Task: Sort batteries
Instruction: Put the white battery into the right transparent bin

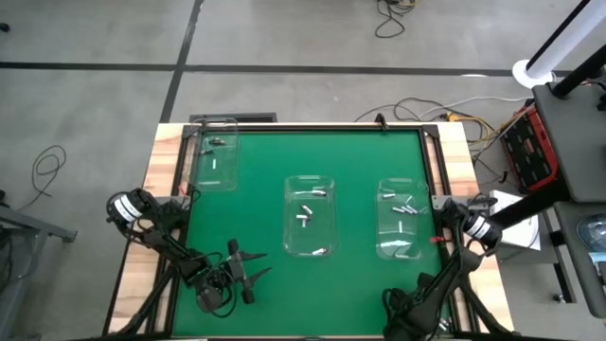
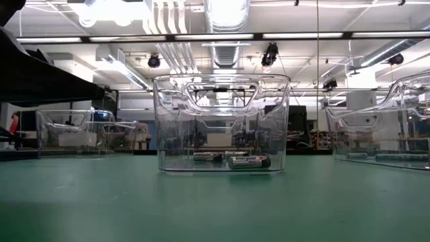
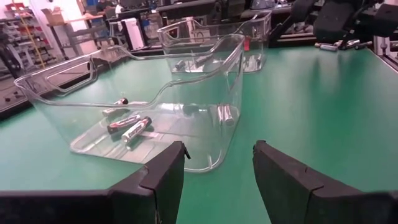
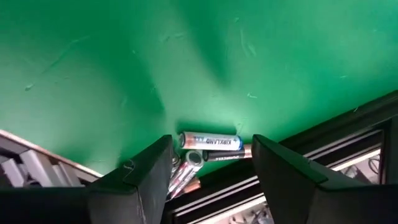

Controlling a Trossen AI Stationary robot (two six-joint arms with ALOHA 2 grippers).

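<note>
Three clear bins stand on the green table: one far left (image 1: 213, 161), one in the middle (image 1: 311, 216), one at the right (image 1: 402, 218). Each holds a few batteries, such as those on the middle bin's floor (image 3: 130, 127) (image 2: 238, 160). My left gripper (image 1: 258, 265) (image 3: 217, 155) hovers open at the near left, pointing at the middle bin. My right gripper (image 4: 211, 146) is open at the near right, close to the table's near edge (image 1: 398, 305). Its fingers stand on either side of a small heap of loose batteries (image 4: 210, 142) that lies on the table against the black rim.
A black frame rim (image 4: 323, 149) runs right beside the loose batteries. Bare green table (image 1: 360, 284) lies between the two grippers and in front of the bins. Wooden side boards (image 1: 161, 189) flank the mat.
</note>
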